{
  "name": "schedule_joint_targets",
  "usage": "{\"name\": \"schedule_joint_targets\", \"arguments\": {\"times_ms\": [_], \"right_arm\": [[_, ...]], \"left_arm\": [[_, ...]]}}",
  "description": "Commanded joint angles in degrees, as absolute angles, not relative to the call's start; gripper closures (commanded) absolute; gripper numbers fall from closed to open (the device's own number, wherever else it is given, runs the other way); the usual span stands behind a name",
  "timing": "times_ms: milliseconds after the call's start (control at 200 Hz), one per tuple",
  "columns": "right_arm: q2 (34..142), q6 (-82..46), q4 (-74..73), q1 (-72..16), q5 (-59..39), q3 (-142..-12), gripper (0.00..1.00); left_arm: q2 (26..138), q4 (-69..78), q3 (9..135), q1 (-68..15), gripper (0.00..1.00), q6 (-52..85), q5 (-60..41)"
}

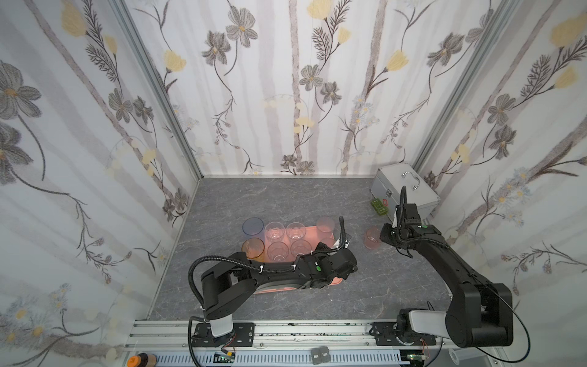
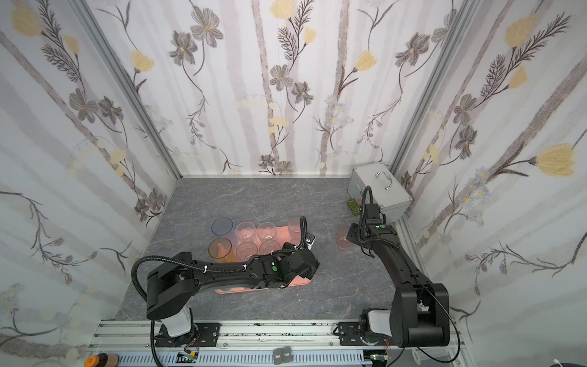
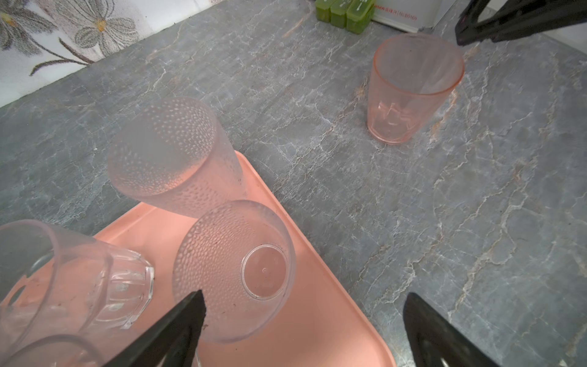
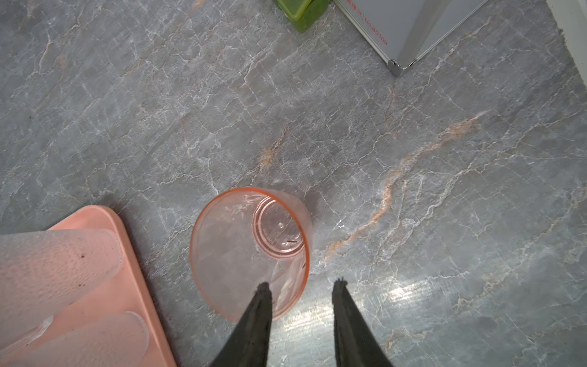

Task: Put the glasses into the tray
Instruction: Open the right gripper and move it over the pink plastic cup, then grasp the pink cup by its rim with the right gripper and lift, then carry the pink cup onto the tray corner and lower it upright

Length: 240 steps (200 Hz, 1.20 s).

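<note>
The salmon-pink tray (image 1: 336,281) lies mid-table and holds several clear glasses (image 1: 274,231). A blue glass (image 1: 253,227) and an amber glass (image 1: 253,248) stand at its left end. Two frosted glasses (image 3: 178,159) stand at its right end. My left arm lies across the tray. The left gripper (image 3: 305,302) is open over the tray's corner (image 3: 317,317), one finger beside a frosted glass (image 3: 235,270). An orange-pink glass (image 1: 372,238) stands upright on the table right of the tray. My right gripper (image 4: 301,284) is open above its rim (image 4: 251,254), one fingertip over the mouth and the other outside it.
A silver metal case (image 1: 403,190) with a handle stands at the back right corner. A small green object (image 1: 378,206) sits against it. Floral walls enclose the grey marble table on three sides, and the arm bases sit on the front rail.
</note>
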State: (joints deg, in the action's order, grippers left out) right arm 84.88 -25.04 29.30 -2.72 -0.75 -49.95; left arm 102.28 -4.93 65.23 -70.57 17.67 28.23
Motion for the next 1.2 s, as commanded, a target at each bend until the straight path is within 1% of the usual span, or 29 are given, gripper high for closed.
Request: {"name": "schedule_joint_targets", "arguments": {"times_ms": [0,110,240,375,460,569,699,809,949,1089,1194], "right_arm": [[86.31,-26.17,23.51,-2.59,-2.66,-49.08,0.68],[88.16,-26.26,22.01,-2.63,-3.16,-48.14,0.72],[89.12,-26.27,21.01,-2.57,-3.69,-46.99,0.83],[87.86,-26.32,21.57,-2.84,-3.86,-46.54,0.96],[86.07,-26.28,23.35,-4.12,-3.99,-46.81,1.0],[83.24,-26.26,27.37,-8.03,-2.36,-48.21,1.0],[79.8,-26.22,33.55,-14.77,1.61,-50.35,1.0],[77.31,-27.01,39.42,-21.27,4.86,-50.97,1.0],[74.53,-31.1,44.28,-29.57,6.96,-50.39,1.0],[74.64,-35.99,46.63,-38.22,7.73,-50.27,1.0],[77.92,-37.83,46.43,-43.47,8.25,-51.54,1.0]], "left_arm": [[102.56,-4.39,65.83,-70.58,0.0,16.71,28.53],[102.56,-4.39,65.83,-70.62,0.0,16.18,29.0],[102.43,-4.39,65.83,-70.57,0.0,16.16,29.02],[102.1,-4.41,65.65,-70.55,0.0,16.08,29.42],[101.7,-4.48,65.74,-70.44,0.0,15.28,30.02],[100.08,-4.48,65.62,-69.73,0.0,14.59,31.31],[95.9,-4.48,63.78,-67.54,0.0,15.23,32.68],[90.88,-4.4,60.57,-65.48,0.0,17.23,32.99],[84.11,-4.48,55.07,-63.49,0.0,18.82,34.58],[77.06,-4.48,49.72,-61.59,0.0,20.75,34.07],[73.94,-4.48,47.51,-60.95,0.0,21.52,33.57]]}}
